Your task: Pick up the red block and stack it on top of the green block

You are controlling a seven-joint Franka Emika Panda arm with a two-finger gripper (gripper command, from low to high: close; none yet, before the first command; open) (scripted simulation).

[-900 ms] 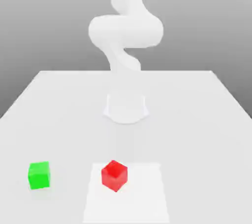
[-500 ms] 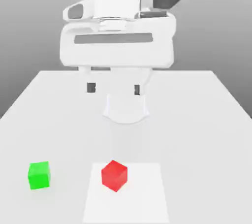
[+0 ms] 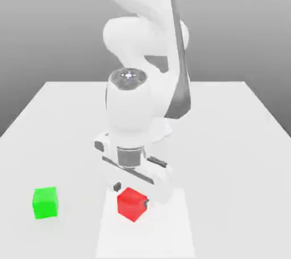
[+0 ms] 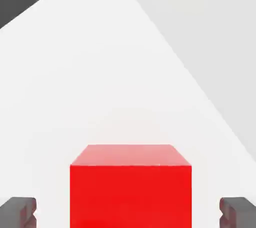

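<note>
The red block rests on the table near the front, on a paler rectangular patch. My gripper has come down over it, open, with one dark fingertip on each side of the cube. In the hand view the red block fills the space between the two fingertips, with a gap on each side. The green block stands alone on the table toward the exterior view's left, well apart from the gripper.
The white table stretches back to the arm's round base. The paler patch lies under the red block. The arm's bulk hangs over the table's middle.
The hand has dropped from high above the table's middle down to the red block and turned, so its fingers now straddle the cube. Neither block has moved.
</note>
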